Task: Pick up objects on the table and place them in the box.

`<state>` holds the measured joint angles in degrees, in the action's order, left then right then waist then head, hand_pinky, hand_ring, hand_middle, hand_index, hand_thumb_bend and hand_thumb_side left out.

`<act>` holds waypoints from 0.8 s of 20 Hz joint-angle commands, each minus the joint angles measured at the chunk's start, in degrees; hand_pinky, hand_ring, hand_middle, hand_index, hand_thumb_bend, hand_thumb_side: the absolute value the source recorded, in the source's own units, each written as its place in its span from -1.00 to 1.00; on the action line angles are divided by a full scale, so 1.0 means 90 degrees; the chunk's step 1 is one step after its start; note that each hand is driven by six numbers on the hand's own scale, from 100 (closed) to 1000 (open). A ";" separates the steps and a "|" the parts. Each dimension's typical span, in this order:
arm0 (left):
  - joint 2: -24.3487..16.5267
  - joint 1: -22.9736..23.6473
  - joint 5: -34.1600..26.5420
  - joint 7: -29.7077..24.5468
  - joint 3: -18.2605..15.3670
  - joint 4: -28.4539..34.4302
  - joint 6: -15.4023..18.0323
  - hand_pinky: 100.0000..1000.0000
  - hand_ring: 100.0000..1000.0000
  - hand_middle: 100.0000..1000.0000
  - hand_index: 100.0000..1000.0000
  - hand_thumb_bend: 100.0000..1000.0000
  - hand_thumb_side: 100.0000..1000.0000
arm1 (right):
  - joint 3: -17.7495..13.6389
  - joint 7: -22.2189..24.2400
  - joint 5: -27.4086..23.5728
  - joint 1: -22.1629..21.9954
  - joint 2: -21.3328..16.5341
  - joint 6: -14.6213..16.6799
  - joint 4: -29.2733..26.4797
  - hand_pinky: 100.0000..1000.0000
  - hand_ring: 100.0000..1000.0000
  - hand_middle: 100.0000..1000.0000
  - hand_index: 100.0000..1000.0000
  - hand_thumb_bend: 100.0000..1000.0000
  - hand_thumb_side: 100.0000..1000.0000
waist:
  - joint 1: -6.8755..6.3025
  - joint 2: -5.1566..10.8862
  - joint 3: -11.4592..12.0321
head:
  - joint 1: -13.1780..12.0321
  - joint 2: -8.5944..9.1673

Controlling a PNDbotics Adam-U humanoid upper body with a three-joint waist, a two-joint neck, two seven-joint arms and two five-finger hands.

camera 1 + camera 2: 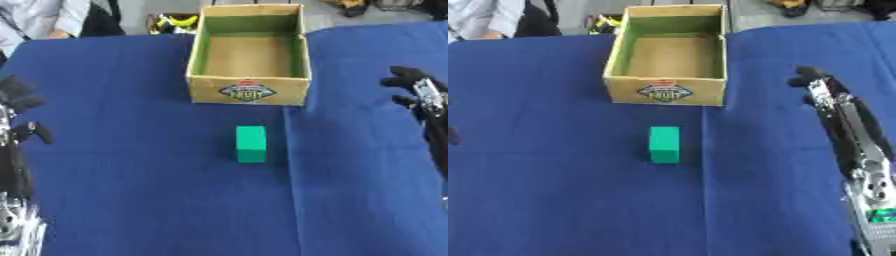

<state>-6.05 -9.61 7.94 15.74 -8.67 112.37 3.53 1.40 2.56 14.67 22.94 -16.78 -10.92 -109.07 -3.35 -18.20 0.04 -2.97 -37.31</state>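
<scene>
**Box empty, block on the cloth between two idle hands**

The box (249, 90) is an open cardboard carton with green inner walls and a brown floor. Nothing lies inside it; the floor shows bare from wall to wall. A printed label sits on the wall facing the robot. It stands on the tabletop (122, 165), which is covered in blue cloth, ahead of both hands and nearer the right one than the left.

The green block (251, 144) lies flat on the cloth outside the box, just short of its labelled wall and apart from it. From the right hand (815, 82) it sits inward to the left and a little closer to the robot; from the left hand (19, 107) it is well off to the right, at about the same reach.

The right hand hangs over the cloth to the right of the box, level with its front wall, touching neither box nor block. Its dark fingers look loosely bent and hold nothing. The left hand shows at the left edge of the left eye view, well away from box and block, fingers slack and spread, also holding nothing.

A seam in the cloth runs from the box's near right corner toward the robot, passing just right of the block.
</scene>
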 commanded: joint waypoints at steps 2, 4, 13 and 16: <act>-0.0082 -0.0045 -0.0013 -0.0033 0.0027 0.0091 0.0010 -0.69 0.28 0.25 0.60 -0.91 0.77 | 0.0203 0.0162 0.0399 0.0531 -0.0547 0.0122 -0.0248 0.73 0.89 0.52 0.75 -1.00 1.00 | 0.0026 0.0129 0.0034 | 0.0019 -0.0082; -0.0084 -0.0031 -0.0019 -0.0046 0.0041 0.0084 0.0011 -0.69 0.28 0.25 0.60 -0.91 0.77 | 0.0356 0.0325 0.0575 0.0817 -0.0739 0.0139 -0.0277 0.69 0.86 0.52 0.74 -1.00 0.99 | 0.0035 0.0151 0.0066 | 0.0062 -0.0097; -0.0088 0.0004 -0.0034 -0.0094 0.0075 0.0061 0.0022 -0.69 0.28 0.26 0.60 -0.92 0.77 | 0.1318 0.1130 0.1385 0.2133 -0.1155 0.0002 0.0182 0.58 0.72 0.48 0.67 -0.90 1.00 | 0.0069 0.0180 0.0151 | 0.0210 -0.0001; -0.0088 0.0005 -0.0029 -0.0099 0.0073 0.0058 0.0020 -0.69 0.28 0.26 0.60 -0.92 0.77 | 0.1641 0.1407 0.1661 0.2582 -0.1195 -0.0024 0.0527 0.57 0.71 0.46 0.66 -0.83 1.00 | 0.0092 0.0167 0.0161 | 0.0220 0.0050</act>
<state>-6.05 -9.49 7.68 15.02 -8.00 112.32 3.67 15.38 14.22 28.27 44.98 -26.12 -11.12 -104.99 -2.55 -17.78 1.44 -1.14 -37.51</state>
